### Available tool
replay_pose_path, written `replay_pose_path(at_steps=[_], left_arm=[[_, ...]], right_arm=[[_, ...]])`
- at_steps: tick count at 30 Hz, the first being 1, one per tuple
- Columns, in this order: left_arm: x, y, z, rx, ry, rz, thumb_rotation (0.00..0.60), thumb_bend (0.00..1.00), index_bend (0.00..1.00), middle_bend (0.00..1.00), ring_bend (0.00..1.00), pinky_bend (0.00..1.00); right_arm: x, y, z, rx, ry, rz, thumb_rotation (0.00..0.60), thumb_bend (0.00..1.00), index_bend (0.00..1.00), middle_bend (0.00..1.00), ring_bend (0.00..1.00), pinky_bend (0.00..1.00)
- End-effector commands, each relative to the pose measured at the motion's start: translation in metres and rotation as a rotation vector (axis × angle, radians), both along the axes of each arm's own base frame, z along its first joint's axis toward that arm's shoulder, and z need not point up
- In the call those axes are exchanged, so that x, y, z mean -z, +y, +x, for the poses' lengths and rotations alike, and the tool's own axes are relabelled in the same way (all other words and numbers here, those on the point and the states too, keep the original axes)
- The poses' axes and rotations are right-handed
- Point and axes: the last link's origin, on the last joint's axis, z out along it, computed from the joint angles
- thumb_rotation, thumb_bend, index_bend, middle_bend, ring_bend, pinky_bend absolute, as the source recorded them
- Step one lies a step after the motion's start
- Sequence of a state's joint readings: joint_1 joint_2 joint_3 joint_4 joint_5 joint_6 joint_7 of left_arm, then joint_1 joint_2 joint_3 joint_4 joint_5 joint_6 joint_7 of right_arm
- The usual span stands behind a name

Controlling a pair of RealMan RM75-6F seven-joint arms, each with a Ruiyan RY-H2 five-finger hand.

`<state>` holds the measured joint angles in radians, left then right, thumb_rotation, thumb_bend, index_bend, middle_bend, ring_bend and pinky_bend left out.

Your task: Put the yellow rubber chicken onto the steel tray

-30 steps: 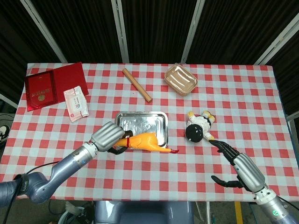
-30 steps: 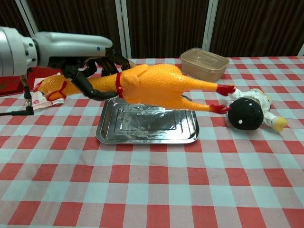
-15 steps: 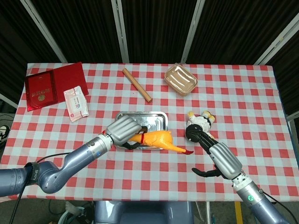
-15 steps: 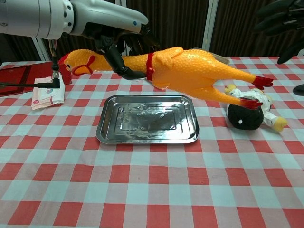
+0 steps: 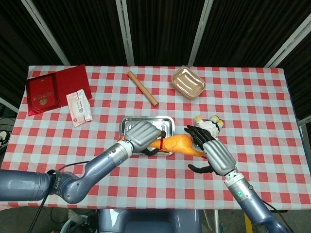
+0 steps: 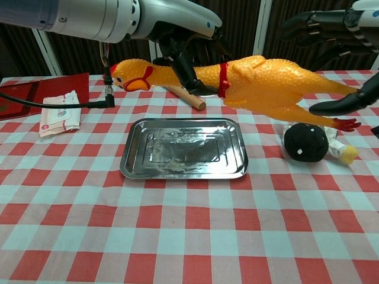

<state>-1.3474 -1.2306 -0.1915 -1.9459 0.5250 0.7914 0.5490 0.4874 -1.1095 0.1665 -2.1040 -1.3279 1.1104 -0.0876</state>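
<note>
I hold the yellow rubber chicken (image 6: 260,89) in the air and carry it to the right, away from the steel tray (image 6: 183,148). My left hand (image 5: 143,136) has its fingers (image 6: 189,74) wrapped around the neck, the body trailing toward 3 o'clock. My right hand (image 5: 214,153) hovers beside the legs, fingers spread, holding nothing.

A table (image 5: 252,97) in red-and-white checked cloth stands before dark panels divided by pale slanting bars (image 5: 124,29).
</note>
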Motion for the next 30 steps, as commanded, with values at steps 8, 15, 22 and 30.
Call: replay_pose_path(at_steps=[8,15,22,30], left_arm=[[0.009,-0.005,0.005,-0.001,0.001,-0.007,0.600,0.60,0.54,0.62,0.54,0.62],[0.012,-0.005,0.006,-0.004,0.000,-0.014,0.600,0.59,0.54,0.62,0.54,0.62],[0.014,-0.004,0.007,-0.006,-0.005,-0.019,0.600,0.59,0.54,0.62,0.54,0.62],[0.015,-0.002,0.007,-0.004,-0.010,-0.021,0.600,0.59,0.54,0.62,0.54,0.62]], right_arm=[[0.014,-0.016,0.006,0.019,0.027,-0.031,0.600,0.24,0.09,0.06,0.06,0.19],[0.018,-0.019,0.007,0.022,0.029,-0.029,0.600,0.24,0.15,0.10,0.10,0.19],[0.021,-0.022,0.007,0.028,0.032,-0.025,0.600,0.24,0.24,0.16,0.16,0.22],[0.024,-0.024,0.009,0.030,0.024,-0.025,0.600,0.43,0.56,0.40,0.40,0.47]])
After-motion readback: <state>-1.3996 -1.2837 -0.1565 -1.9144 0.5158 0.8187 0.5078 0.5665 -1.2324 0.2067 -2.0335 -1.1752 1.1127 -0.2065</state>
